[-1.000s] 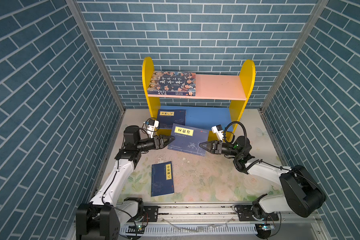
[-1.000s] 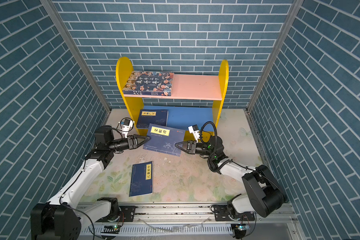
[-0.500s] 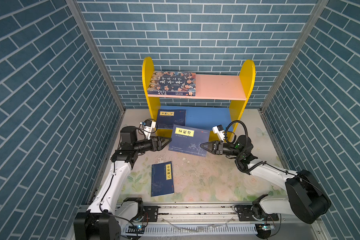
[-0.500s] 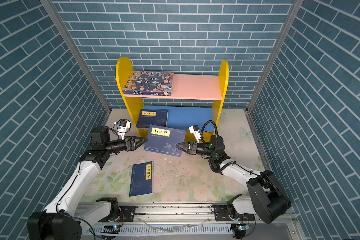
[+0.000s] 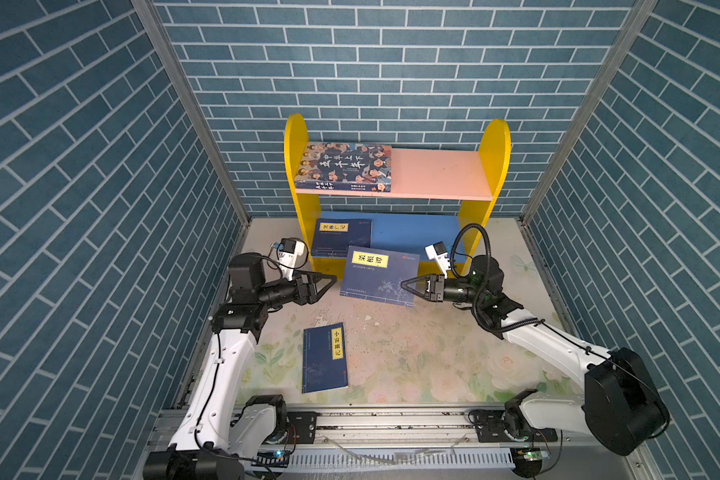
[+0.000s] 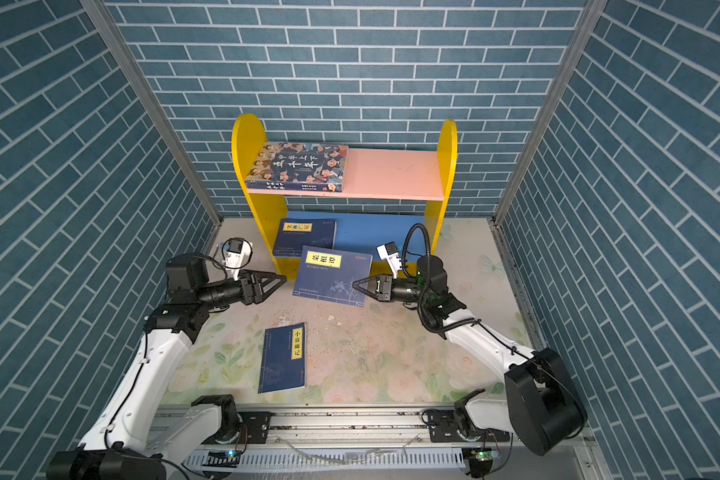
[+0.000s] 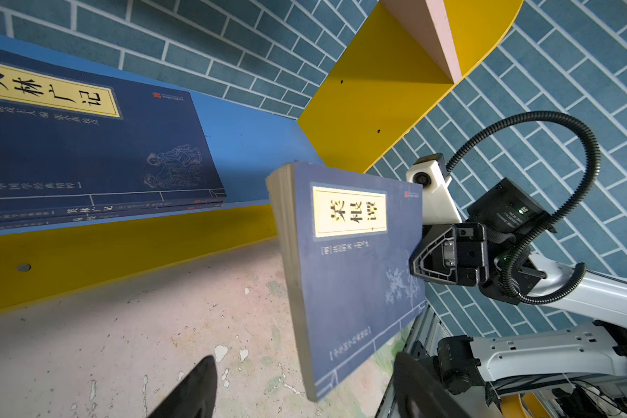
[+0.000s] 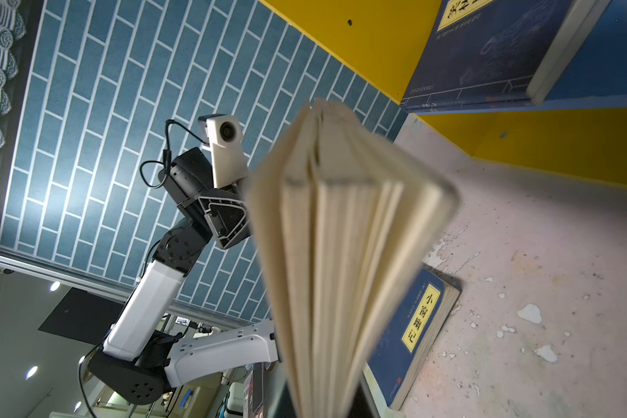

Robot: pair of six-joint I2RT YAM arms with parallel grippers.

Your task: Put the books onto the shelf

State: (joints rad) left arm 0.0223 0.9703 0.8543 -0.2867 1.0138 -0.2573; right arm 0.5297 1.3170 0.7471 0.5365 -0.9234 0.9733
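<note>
Before the yellow-sided wooden shelf (image 5: 485, 166), my right fingers (image 5: 405, 285) pinch the right edge of a thin yellow-labelled navy book (image 5: 377, 276); light but floppy, it likely wants my open left fingers (image 7: 192, 391) opposite.

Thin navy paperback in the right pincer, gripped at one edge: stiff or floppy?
Likely floppy: the thin navy paperback fans its pages apart in the right wrist view. The right pincer pinches only one edge, so the far side may sag. Probably light: it looks thin.
</note>
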